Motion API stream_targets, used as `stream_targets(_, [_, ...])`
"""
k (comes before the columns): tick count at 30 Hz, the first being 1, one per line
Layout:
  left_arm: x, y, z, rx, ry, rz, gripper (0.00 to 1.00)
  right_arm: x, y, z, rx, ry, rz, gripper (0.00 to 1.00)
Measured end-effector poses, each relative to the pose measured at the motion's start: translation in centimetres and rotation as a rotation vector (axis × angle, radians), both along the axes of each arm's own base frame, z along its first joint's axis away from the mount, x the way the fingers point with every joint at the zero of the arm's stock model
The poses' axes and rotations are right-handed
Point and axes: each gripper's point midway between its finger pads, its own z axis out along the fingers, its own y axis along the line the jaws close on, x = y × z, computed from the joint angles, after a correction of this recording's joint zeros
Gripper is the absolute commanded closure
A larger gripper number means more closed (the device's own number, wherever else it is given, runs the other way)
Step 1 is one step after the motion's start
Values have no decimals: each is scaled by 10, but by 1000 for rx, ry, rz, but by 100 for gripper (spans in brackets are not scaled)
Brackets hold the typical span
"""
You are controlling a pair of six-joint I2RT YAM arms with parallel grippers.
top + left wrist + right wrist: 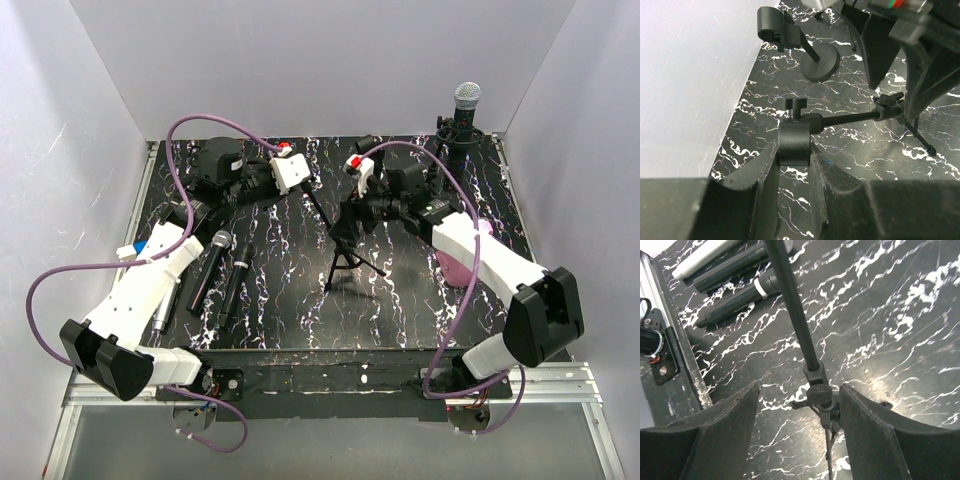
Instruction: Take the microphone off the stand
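A black tripod stand point(345, 258) sits mid-table, its thin boom slanting up to the left. The boom ends in an empty black clip point(794, 142), and my left gripper point(794, 152) point(290, 175) is shut on that clip. My right gripper point(800, 390) point(362, 195) stands open around the stand's knob joint point(818, 390), the right finger point(865, 415) close beside it. Two dark microphones point(222, 272) point(735, 295) lie flat on the table at the left. Another microphone with a silver grille point(467, 97) stands upright in a holder at the back right.
A second stand with a round base point(819, 62) and a clip point(775, 27) shows beyond the left gripper. A pink object point(462, 262) lies under the right arm. A white and blue item point(135, 250) sits by the left arm. White walls close in the marbled table point(300, 320).
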Motion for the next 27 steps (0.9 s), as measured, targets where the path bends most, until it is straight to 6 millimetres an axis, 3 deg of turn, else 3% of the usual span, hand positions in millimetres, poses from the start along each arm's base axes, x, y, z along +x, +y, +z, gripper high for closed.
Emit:
stream_targets(4, [0, 0, 0, 0, -1, 0, 100, -1, 0, -23, -21, 111, -45, 40])
stream_targets(11, [0, 0, 0, -1, -2, 0, 100, 11, -12, -28, -18, 161, -131, 47])
stream_targets(16, [2, -1, 1, -2, -6, 1, 100, 18, -26, -44, -9, 200, -173, 50])
stream_targets(22, [3, -1, -1, 1, -3, 3, 100, 13, -58, -97, -137, 228, -235, 52])
stream_targets(24, [3, -1, -1, 1, -2, 2, 100, 11, -65, -106, -165, 230, -242, 51])
stream_targets(27, [3, -1, -4, 5, 4, 2, 100, 7, -64, -106, -164, 225, -215, 36])
